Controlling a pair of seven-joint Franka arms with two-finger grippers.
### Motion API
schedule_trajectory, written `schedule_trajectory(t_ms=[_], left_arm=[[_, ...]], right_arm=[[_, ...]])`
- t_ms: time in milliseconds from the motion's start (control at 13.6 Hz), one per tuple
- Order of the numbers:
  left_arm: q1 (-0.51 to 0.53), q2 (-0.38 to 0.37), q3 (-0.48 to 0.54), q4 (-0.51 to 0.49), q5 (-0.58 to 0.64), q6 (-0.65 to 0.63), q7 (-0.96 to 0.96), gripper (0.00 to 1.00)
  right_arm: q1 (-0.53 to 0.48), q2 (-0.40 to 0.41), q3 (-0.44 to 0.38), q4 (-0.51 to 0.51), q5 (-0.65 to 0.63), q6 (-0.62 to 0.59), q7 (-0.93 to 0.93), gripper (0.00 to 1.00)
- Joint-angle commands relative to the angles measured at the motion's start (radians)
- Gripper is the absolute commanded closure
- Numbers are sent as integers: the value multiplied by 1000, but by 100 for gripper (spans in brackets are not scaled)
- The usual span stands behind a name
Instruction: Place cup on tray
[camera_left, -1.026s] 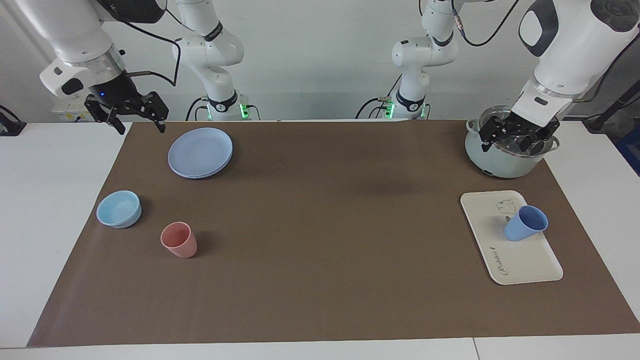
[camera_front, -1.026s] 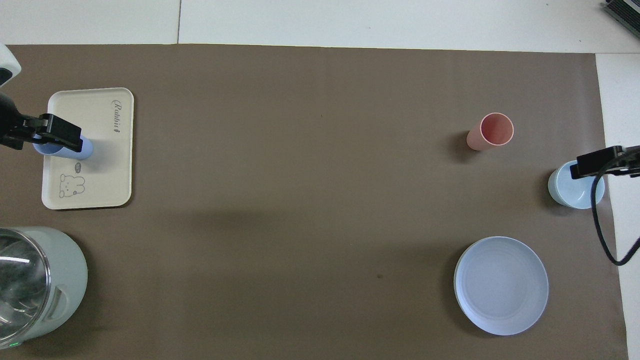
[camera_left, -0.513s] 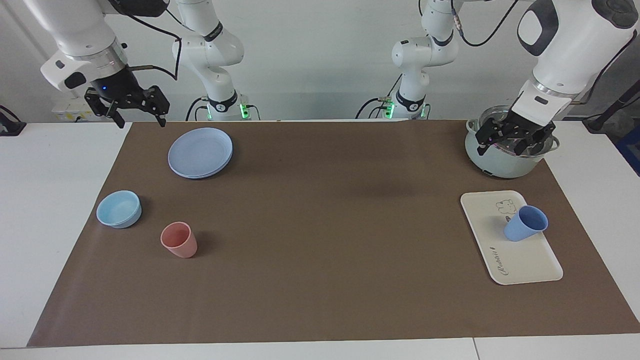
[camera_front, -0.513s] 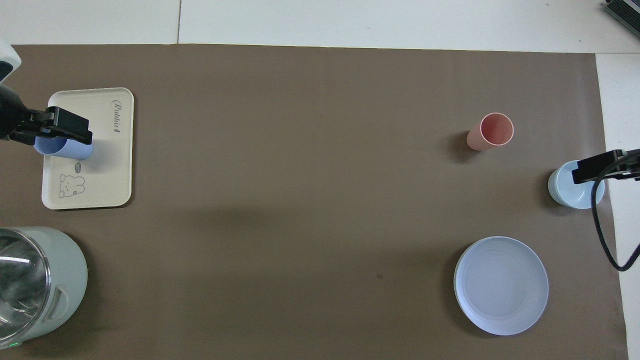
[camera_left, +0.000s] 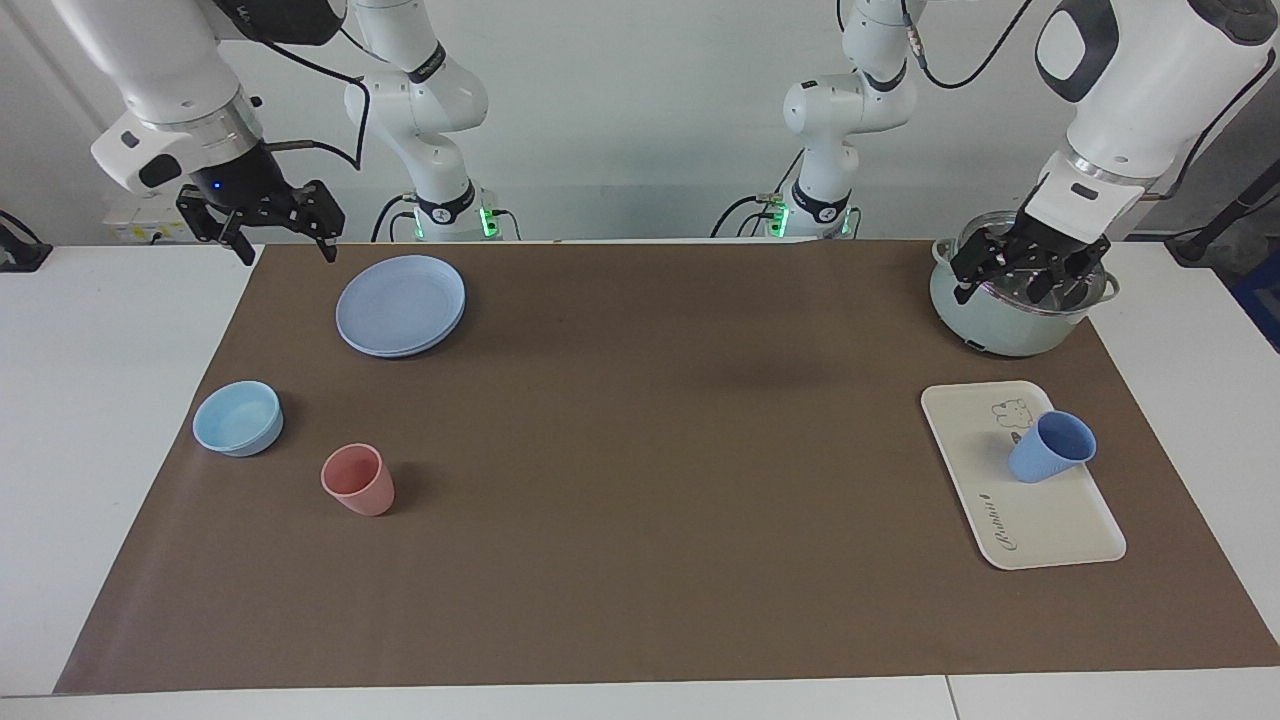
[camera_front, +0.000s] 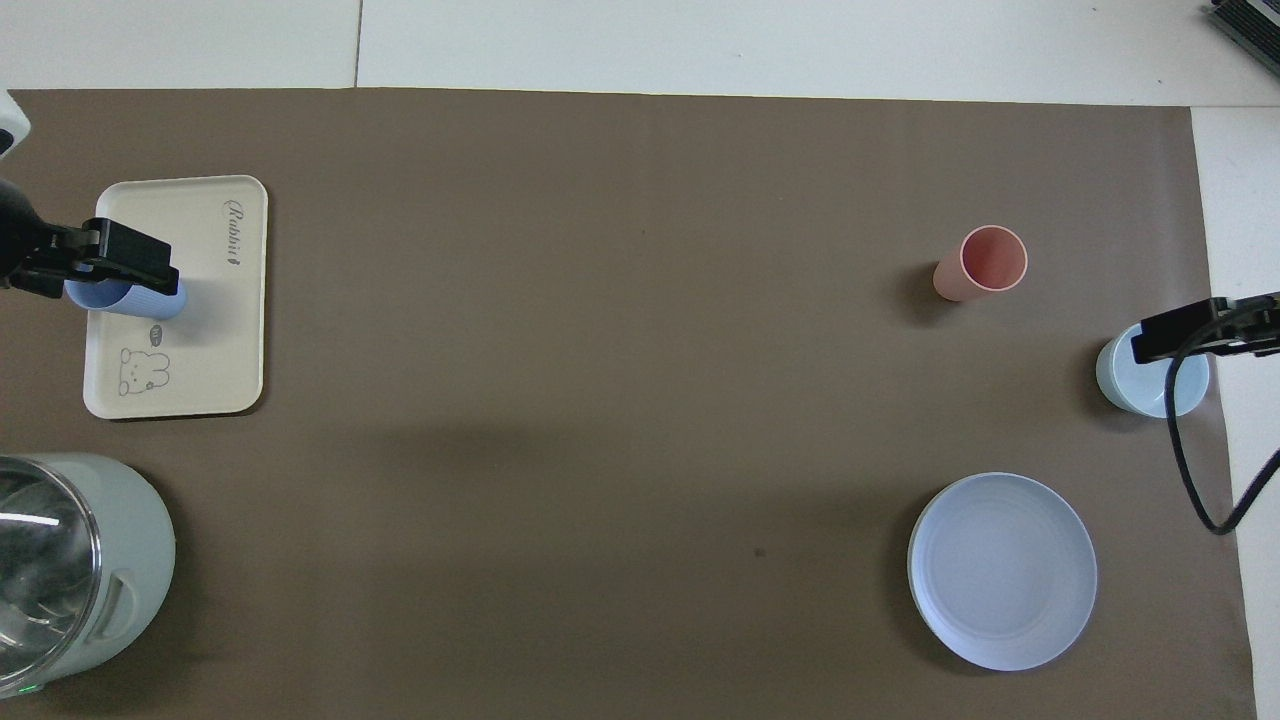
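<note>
The blue cup (camera_left: 1050, 447) stands free on the cream tray (camera_left: 1040, 525) at the left arm's end of the table, beside the animal print. My left gripper (camera_left: 1020, 283) is open and empty, raised over the tray, apart from the cup. In the overhead view one of its fingers (camera_front: 135, 260) covers part of the cup (camera_front: 150, 303) on the tray (camera_front: 215, 340). My right gripper (camera_left: 285, 250) is open and empty, raised at the right arm's end of the table; one of its fingers (camera_front: 1170, 338) shows over the bowl.
A pale green pot (camera_left: 1000, 320) with a glass lid stands nearer to the robots than the tray. At the right arm's end are a round blue plate (camera_left: 400, 303), a light-blue bowl (camera_left: 238, 418) and a pink cup (camera_left: 358, 480).
My left gripper has lifted a little over the tray. My right gripper has hardly moved. The cup and tray have not moved.
</note>
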Motion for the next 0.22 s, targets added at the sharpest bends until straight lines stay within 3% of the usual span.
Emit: schedule_trajectory(t_ms=[0, 147], left_arm=[[8, -30, 5, -32, -4, 18, -8, 0], [11, -30, 8, -30, -4, 27, -8, 0]], right_arm=[[1, -28, 4, -33, -8, 1, 4, 0], [1, -28, 5, -33, -8, 4, 2, 0]])
